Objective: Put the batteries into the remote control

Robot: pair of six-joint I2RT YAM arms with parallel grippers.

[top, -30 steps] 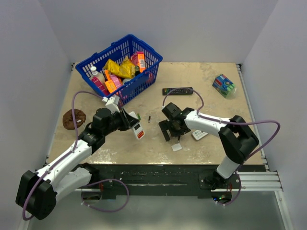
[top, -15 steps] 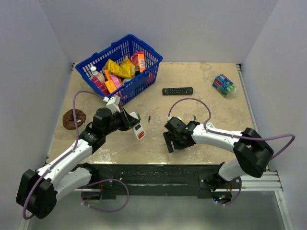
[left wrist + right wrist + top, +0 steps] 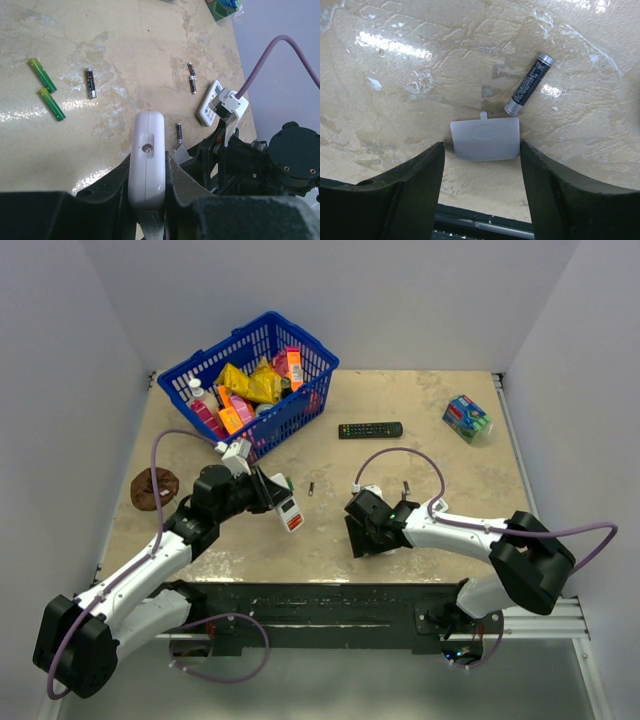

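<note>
Remote control (image 3: 148,145) in left hand (image 3: 148,172), right hand (image 3: 481,152) spread

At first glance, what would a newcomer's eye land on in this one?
The blue basket crammed with bright packets at the table's back left. Then the left gripper, shut on the white remote control left of centre, and the right gripper, open astride a grey battery cover near the front edge.

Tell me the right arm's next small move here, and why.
Probably close the right gripper on the battery cover. Its open jaws straddle the flat white battery cover, with the battery lying just beyond the cover's far corner, while the left gripper holds the remote control ready.
</note>
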